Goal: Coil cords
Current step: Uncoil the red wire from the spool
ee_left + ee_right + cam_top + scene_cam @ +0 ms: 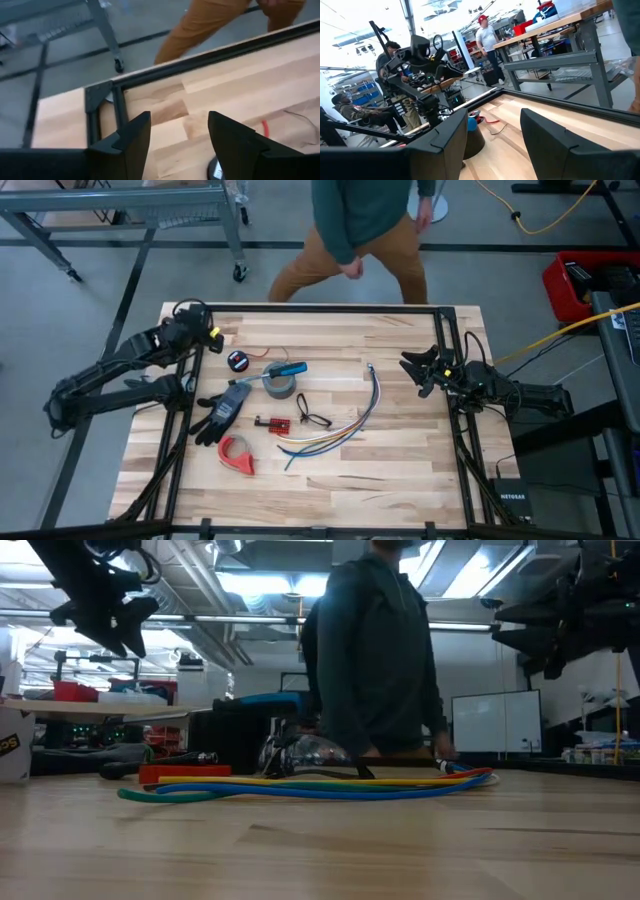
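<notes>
My left pincer (175, 140) fills the near view, fingers apart and holding nothing, above the table's (400, 480) far left corner. The red cord (268, 353) lies loose just beside a small black round object (238, 361). My right pincer (420, 370) waits spread at the right edge.

Both arms: dark, near-black jointed links, matte finish. Left pincer (208, 332): two dark angular fingers (134, 139), flat-faced, tapering to blunt tips; small yellow marking just behind them. Right pincer (418, 372): same dark fingers (547, 134), yellow marking behind, black cabling trailing along the arm.
</notes>
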You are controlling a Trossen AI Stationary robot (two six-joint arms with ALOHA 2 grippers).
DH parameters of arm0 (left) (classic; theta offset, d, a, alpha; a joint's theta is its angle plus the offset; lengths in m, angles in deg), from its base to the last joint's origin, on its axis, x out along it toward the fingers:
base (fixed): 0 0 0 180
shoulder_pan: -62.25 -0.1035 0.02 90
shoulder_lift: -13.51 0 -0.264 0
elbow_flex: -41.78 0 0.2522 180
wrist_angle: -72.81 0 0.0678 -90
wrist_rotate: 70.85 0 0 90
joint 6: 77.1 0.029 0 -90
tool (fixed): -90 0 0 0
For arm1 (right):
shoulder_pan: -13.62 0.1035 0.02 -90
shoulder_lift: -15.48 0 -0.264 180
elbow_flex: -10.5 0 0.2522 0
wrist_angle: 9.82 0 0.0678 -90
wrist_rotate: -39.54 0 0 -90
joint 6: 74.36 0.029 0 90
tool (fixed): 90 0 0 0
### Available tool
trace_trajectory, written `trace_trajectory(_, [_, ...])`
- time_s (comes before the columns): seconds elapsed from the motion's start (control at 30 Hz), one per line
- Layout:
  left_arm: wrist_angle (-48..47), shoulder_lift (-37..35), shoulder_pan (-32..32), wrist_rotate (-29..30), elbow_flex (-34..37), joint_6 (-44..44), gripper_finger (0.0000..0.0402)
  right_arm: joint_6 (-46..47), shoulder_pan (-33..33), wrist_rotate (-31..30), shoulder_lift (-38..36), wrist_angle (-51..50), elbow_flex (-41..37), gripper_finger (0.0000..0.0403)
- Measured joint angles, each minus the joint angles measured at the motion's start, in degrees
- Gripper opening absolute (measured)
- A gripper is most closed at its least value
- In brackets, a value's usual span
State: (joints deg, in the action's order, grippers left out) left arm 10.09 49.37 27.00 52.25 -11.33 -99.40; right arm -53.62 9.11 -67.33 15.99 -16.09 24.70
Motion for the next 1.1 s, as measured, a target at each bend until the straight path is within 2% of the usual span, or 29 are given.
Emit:
trace_trajectory(0.27, [-0.77, 3.51, -9.08, -12.52, 0.00, 1.04, 0.0192, 0.00, 0.00, -0.01, 0.00, -0.06, 0.00, 0.0189])
trace_trajectory(0.43, [-7.70, 8.34, -14.23, -18.21, 0.00, 2.45, 0.0192, 0.00, 0.00, 0.00, 0.00, -0.22, 0.00, 0.0189])
trace_trajectory(0.53, [-9.48, 11.24, -16.35, -21.21, 0.00, 3.75, 0.0192, 0.00, 0.00, 0.00, 0.00, -0.94, 0.02, 0.0189])
trace_trajectory(0.73, [-8.83, 17.35, -18.91, -31.30, 0.14, 4.43, 0.0192, 0.00, 0.00, 0.00, -0.02, -3.38, 0.01, 0.0188])
trace_trajectory(1.1, [-8.20, 30.57, -19.30, -34.72, 1.53, 4.28, 0.0192, -0.02, 0.00, 0.07, 0.28, -3.87, 0.00, 0.0189])
